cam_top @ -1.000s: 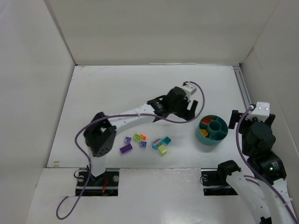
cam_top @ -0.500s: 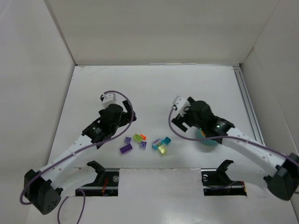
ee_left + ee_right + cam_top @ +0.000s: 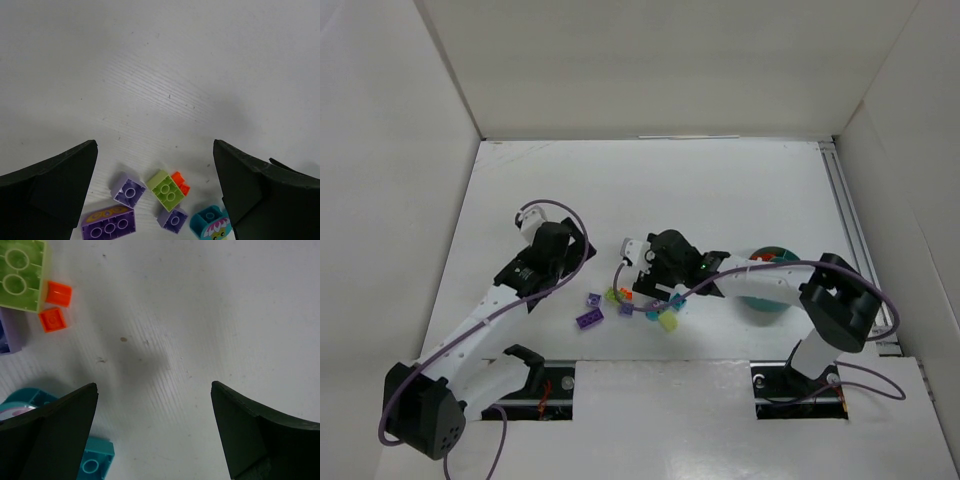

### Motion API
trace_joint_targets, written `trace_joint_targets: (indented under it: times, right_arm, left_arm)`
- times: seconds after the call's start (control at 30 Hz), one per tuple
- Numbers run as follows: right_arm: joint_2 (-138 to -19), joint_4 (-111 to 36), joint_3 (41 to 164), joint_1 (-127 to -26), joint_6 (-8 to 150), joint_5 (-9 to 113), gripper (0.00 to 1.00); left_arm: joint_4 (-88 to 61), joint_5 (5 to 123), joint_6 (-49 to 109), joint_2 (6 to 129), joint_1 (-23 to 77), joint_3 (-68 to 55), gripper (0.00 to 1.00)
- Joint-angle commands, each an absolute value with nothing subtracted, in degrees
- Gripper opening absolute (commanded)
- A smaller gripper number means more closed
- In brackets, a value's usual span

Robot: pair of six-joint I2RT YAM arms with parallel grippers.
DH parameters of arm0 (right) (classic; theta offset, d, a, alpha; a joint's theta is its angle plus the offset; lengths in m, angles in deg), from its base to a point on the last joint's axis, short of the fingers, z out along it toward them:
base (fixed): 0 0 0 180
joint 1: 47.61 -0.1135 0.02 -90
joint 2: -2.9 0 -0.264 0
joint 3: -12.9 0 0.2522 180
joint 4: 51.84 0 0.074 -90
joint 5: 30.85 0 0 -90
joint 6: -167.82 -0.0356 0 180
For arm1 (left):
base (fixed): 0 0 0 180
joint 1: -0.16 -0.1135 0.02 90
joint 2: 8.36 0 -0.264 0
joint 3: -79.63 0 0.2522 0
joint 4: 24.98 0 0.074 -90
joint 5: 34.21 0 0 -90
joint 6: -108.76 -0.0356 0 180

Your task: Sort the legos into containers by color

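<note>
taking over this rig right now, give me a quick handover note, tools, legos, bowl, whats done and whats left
left tool: open, empty, aimed at the loose pile from its left.
right tool: open, empty, low over the table right beside the pile.
legos: several loose in one cluster near the front, including a long purple brick, a lime green brick, two orange pieces and a teal brick.
bowl: right of the cluster, partly hidden by the right arm.
done: cannot judge, bowl contents mostly hidden.
left: pick every loose brick and drop it by color.
</note>
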State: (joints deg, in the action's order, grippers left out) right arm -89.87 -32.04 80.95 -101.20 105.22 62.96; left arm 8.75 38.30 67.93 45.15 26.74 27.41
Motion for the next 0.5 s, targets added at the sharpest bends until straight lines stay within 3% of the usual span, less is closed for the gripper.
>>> trace_joint_targets:
  times: [0.0, 0.47]
  right_arm:
    - [-90.3, -39.5, 83.4, -103.2, 104.7, 59.5, 0.99]
    - [-94.7, -40.8, 82.0, -105.4, 104.2, 54.0, 0.99]
  left_arm:
    - [6.1, 41.6, 67.3, 47.1, 25.2, 28.3, 1.00]
    - [4.2, 42.7, 64.9, 49.0, 24.2, 28.3, 1.00]
